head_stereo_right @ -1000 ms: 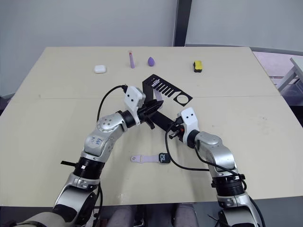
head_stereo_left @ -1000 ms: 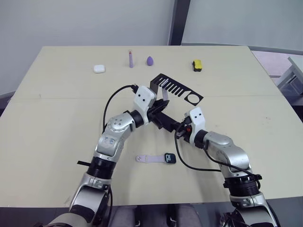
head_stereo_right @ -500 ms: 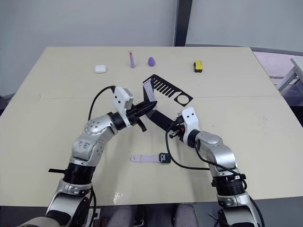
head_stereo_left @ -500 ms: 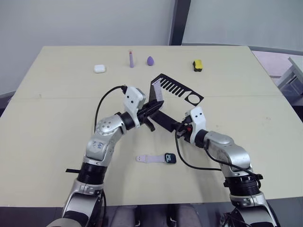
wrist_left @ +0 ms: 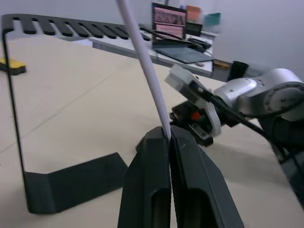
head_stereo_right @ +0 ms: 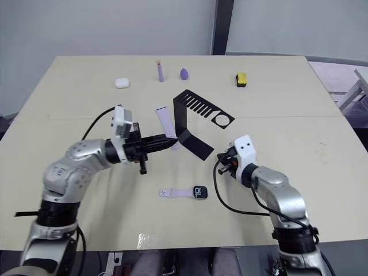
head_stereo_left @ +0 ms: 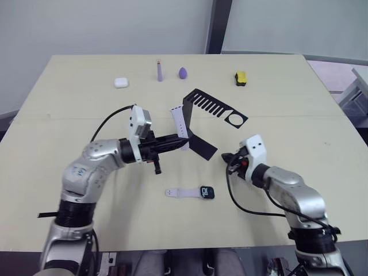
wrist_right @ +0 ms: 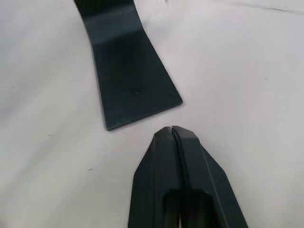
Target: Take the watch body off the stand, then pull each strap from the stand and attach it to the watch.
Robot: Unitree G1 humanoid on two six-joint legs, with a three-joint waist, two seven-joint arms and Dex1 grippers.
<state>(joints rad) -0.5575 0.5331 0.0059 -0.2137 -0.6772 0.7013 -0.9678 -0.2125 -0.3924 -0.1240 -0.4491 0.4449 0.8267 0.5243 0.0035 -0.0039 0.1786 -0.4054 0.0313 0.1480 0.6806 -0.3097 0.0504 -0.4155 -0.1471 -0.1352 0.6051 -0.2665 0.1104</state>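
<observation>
Left gripper (head_stereo_left: 185, 138) pinched shut on pale lavender strap (head_stereo_left: 180, 122), clear of thin black bent-sheet stand (head_stereo_left: 198, 123), ready for attaching. Right gripper (wrist_right: 172, 130) closed, empty, near stand base. Dark-screened rounded-square watch body (head_stereo_left: 206, 192) lay on table, one strap (head_stereo_left: 181, 193) fitted.

Far beyond my jaws, four small things are sitting in a row along the table's (head_stereo_left: 52, 190) far edge: a white case (head_stereo_left: 120, 83), a purple stick (head_stereo_left: 158, 71), a purple egg-shaped piece (head_stereo_left: 182, 73) and a yellow-and-black block (head_stereo_left: 240, 78).
</observation>
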